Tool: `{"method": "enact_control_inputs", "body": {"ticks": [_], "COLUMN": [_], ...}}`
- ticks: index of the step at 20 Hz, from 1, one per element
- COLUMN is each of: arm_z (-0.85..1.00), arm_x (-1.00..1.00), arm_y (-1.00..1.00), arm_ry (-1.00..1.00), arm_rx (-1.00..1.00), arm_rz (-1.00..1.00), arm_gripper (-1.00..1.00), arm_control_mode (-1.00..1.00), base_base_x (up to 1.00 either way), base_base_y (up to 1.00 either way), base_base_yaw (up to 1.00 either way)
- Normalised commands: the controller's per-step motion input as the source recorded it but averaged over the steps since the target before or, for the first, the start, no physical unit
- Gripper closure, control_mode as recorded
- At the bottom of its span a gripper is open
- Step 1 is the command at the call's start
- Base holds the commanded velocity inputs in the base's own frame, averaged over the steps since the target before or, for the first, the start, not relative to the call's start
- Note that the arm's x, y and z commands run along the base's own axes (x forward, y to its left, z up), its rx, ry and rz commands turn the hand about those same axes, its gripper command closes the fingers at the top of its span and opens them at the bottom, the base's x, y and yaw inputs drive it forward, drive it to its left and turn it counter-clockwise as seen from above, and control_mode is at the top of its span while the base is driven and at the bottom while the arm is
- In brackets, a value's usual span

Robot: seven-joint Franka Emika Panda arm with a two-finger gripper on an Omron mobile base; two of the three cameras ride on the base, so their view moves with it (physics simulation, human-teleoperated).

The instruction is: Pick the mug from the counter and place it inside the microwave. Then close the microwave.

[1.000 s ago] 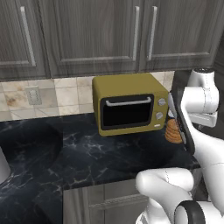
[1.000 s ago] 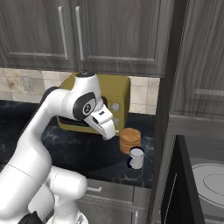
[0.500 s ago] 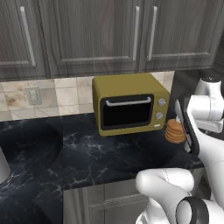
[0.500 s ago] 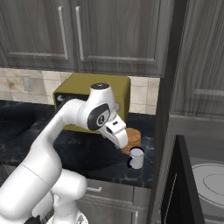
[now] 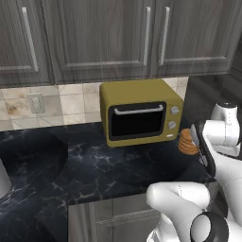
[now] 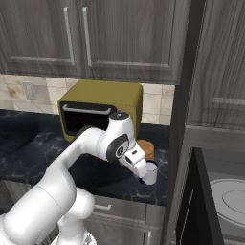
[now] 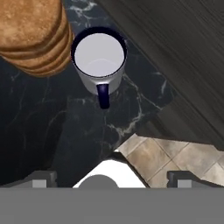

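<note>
The mug (image 7: 99, 59) stands upright on the black desk (image 7: 39, 122), just beside the stack of brown biscuits (image 7: 33, 35), near the desk's right end where the tall dark cabinet begins. In the hand view it is seen from above: the white inside is empty and the dark handle points toward the camera.

The hand (image 6: 141, 176) hangs above the mug and is turned downward, so its camera looks almost straight into the opening. Its two tips show far apart at the bottom corners of the hand view, so the hand is spread wide and holds nothing. This pose suits a grasp from above, with one finger going down on each side of the rim or wall.

The biscuits are very close to the mug, so the finger on that side has little room and may push the stack.

The microwave (image 6: 225, 201) is lower on the right in the right base view, its dark door (image 6: 189, 210) open and the white turntable (image 6: 232, 198) visible inside. The picking step is not yet done; the mustard toaster oven (image 5: 139, 118) behind is not part of the task.
</note>
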Motion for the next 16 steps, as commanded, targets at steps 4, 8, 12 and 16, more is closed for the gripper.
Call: {"method": "enact_control_inputs", "body": {"ticks": [4,8,12,16], "arm_z": [-0.38,-0.15,0.0,0.0], "arm_x": [0.0,0.06,0.15,0.23], "arm_y": [-0.34,-0.22,-0.11,-0.02], "arm_ry": [0.0,-0.05,-0.12,-0.09], "arm_rx": [0.0,0.0,0.0,0.0], "arm_rz": [0.0,0.0,0.0,0.0], "arm_gripper": [-1.0,-1.0,-1.0,-1.0], "arm_control_mode": [-1.0,-1.0,-1.0,-1.0], "base_base_x": [0.0,0.0,0.0,0.0], "base_base_y": [0.0,0.0,0.0,0.0], "base_base_yaw": [0.0,0.0,0.0,0.0]}}
